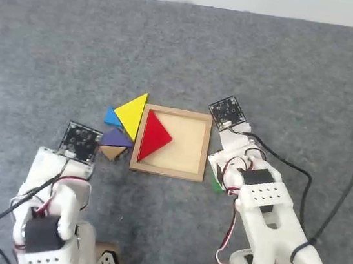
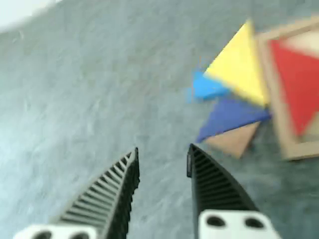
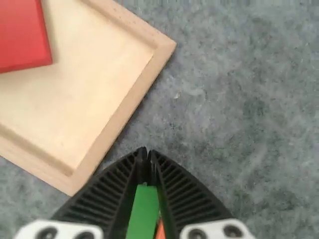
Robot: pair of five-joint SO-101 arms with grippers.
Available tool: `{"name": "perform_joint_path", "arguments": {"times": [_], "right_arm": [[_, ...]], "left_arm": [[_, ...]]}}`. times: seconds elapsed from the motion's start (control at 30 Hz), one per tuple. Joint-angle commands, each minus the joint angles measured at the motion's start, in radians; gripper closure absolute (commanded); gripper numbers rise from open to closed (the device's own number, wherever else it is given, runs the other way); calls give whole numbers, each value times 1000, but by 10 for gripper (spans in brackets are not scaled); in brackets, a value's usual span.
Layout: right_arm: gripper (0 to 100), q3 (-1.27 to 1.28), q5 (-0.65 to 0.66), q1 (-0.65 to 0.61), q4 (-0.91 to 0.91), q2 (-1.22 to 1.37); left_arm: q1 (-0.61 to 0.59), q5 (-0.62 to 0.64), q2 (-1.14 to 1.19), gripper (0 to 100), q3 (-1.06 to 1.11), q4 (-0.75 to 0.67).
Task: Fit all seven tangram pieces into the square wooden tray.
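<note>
High view: shows square wooden tray [image 1: 176,110] w/ red triangle [image 1: 154,135] inside, long edge along the wall farthest from right pincer [image 1: 216,179]. Puts that pincer just off a tray corner, w/ green piece [image 1: 214,185] peeking out at it. Finds yellow triangle [image 1: 132,114], blue triangle [image 1: 112,118], purple piece [image 1: 116,138] & tan piece [image 1: 111,153] bunched on the tray's far side from right pincer, packed close, w/ yellow against the rim.

Left wrist view: shows left pincer [image 2: 162,154] part open, holding nothing, over bare tabletop [image 2: 75,89]. Places the bunch ahead of the tips & off to one side, tan nearest. Risk, prob.: coming down this open on so tight a bunch, shoving neighbours or catching two at once.

Right wrist view: shows right pincer shut just over green piece, w/ orange sliver [image 3: 160,231] under it; can't tell if sliver is gripped. Places tray corner just ahead of the tips. Risks: clipping the raised rim on the way in, twisting or losing the piece; landing it half on the rim, tilted; dragging the orange bit along & shedding it outside; knocking red triangle off its wall.
</note>
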Motion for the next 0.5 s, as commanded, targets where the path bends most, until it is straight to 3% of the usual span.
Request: {"name": "perform_joint_path", "arguments": {"times": [0.0,0.17,0.37,0.47], "right_arm": [[983,-8,-9,15,-15,-39],[983,-8,-9,16,-19,-39],[982,-6,-21,12,-39,-38],[981,31,-112,-16,-119,-38]], "left_arm": [[183,21,258,832,-188,3],[305,100,706,735,-349,-66],[308,195,1238,708,-591,-192],[307,195,1471,709,-719,-238]]}}
